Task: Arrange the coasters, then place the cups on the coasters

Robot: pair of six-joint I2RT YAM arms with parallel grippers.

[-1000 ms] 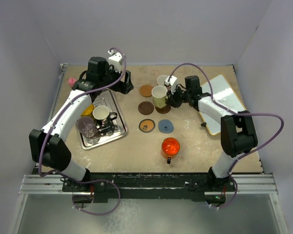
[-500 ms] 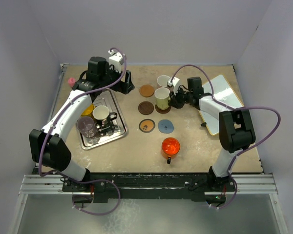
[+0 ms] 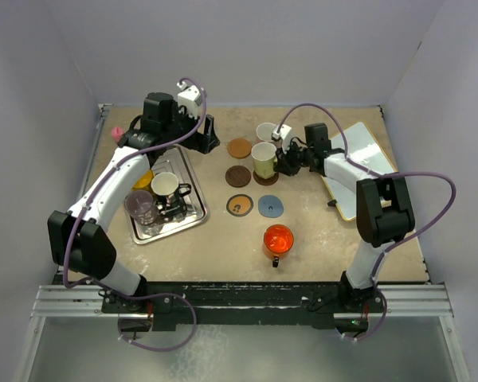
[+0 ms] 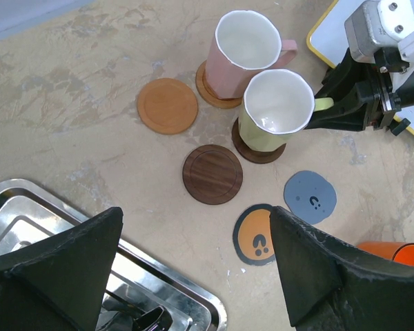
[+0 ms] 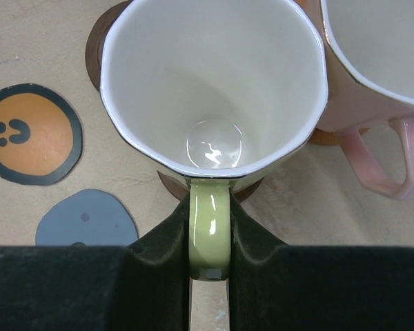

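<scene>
right tool (image 5: 209, 238): clamped on handle of glossy pale-green mug (image 5: 214, 76) | mug seated on round dark-brown coaster (image 5: 93, 52) | left tool (image 4: 193, 276): wide open, empty | worktop (image 4: 90, 169): mottled beige

Both arms (image 3: 111, 179): white shells, black joints, trailing lilac cables (image 3: 304, 107); the left gripper (image 4: 194, 215) and right gripper (image 5: 209, 227) are matte black.

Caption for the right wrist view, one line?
Right gripper shut on the handle of the pale green mug, over a dark brown coaster, pink mug alongside.
</scene>
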